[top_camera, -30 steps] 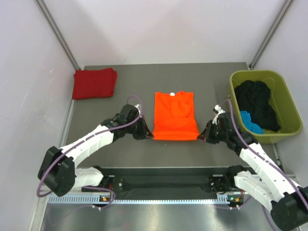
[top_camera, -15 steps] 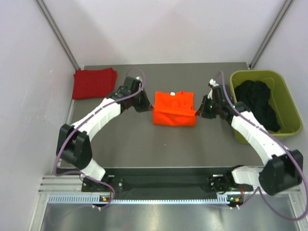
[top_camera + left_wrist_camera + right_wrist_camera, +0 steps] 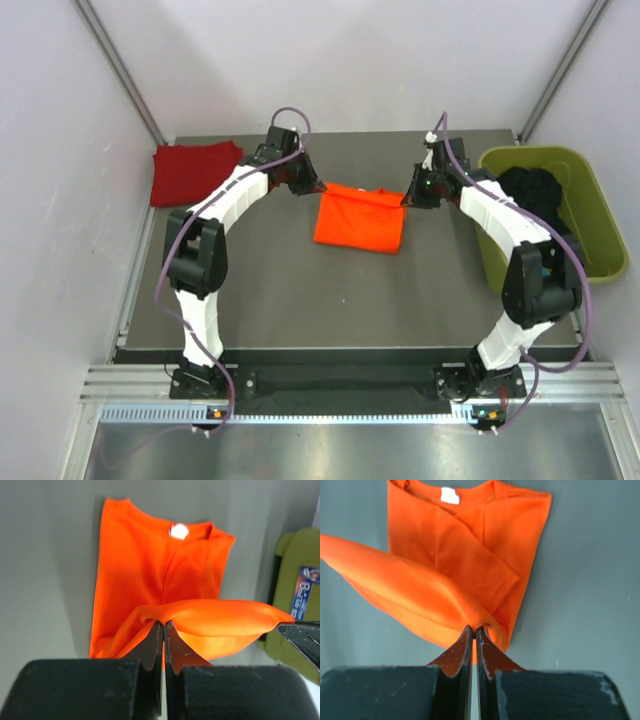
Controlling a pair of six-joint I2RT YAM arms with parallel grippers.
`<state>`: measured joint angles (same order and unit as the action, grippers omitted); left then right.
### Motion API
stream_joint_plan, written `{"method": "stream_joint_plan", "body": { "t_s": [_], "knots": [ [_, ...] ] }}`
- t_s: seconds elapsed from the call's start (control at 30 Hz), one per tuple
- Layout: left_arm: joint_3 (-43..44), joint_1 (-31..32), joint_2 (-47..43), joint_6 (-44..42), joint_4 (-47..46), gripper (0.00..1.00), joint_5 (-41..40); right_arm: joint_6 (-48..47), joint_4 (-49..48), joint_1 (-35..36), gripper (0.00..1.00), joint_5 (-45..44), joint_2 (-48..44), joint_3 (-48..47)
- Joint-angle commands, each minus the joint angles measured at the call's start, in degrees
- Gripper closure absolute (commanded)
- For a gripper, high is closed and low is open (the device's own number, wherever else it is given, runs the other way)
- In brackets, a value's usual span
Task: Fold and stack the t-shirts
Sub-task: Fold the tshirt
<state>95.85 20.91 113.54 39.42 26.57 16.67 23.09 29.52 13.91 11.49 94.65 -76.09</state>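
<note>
The bright orange t-shirt (image 3: 360,218) lies on the grey table, its near half carried over its far half. My left gripper (image 3: 318,186) is shut on the shirt's hem corner at the far left; the pinched fabric shows in the left wrist view (image 3: 163,622). My right gripper (image 3: 405,199) is shut on the other hem corner at the far right, seen in the right wrist view (image 3: 473,627). Both hold the hem stretched above the collar end (image 3: 450,495). The dark red t-shirt (image 3: 194,172) lies folded at the far left.
An olive-green tub (image 3: 590,190) holding dark clothes (image 3: 540,195) stands at the right edge, close to my right arm. White walls enclose the back and sides. The table's front edge (image 3: 340,355) runs by the arm bases.
Both grippers have carried the orange shirt's near hem away from the bases, up and over toward the collar end. The shirt now looks half as long. The red shirt has not moved.
</note>
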Motion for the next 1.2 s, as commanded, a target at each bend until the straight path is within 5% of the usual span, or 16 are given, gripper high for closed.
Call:
{"method": "stream_joint_plan", "body": {
  "t_s": [0.0, 0.73, 0.8, 0.87, 1.0, 1.17],
  "knots": [
    [4.78, -1.57, 3.7, -0.57, -6.52, 1.0, 4.16, -1.29, -2.09, -2.04, 1.0, 1.69, 3.07, -4.85],
    [23.15, -5.35, 26.82, 6.81, -24.27, 0.99, 11.11, 0.55, -12.73, -7.93, 0.91, 8.64, 23.02, -18.46],
    [23.24, -5.61, 27.26, 6.81, -24.46, 0.92, 10.84, 0.99, -12.82, -8.02, 0.8, 9.17, 24.96, -19.35],
    [23.24, -5.88, 27.79, 6.55, -24.9, 0.73, 11.28, 1.25, -12.91, -8.11, 0.66, 9.87, 25.67, -20.14],
    [23.06, -6.4, 26.92, 4.27, -24.11, 0.48, 12.51, 1.34, -13.0, -8.11, 0.59, 9.61, 23.05, -18.74],
    [19.21, -6.84, 21.12, -3.64, -18.31, 0.45, 11.28, -0.41, -12.73, -7.32, 0.44, 8.29, 16.19, -10.67]
  ]
}}
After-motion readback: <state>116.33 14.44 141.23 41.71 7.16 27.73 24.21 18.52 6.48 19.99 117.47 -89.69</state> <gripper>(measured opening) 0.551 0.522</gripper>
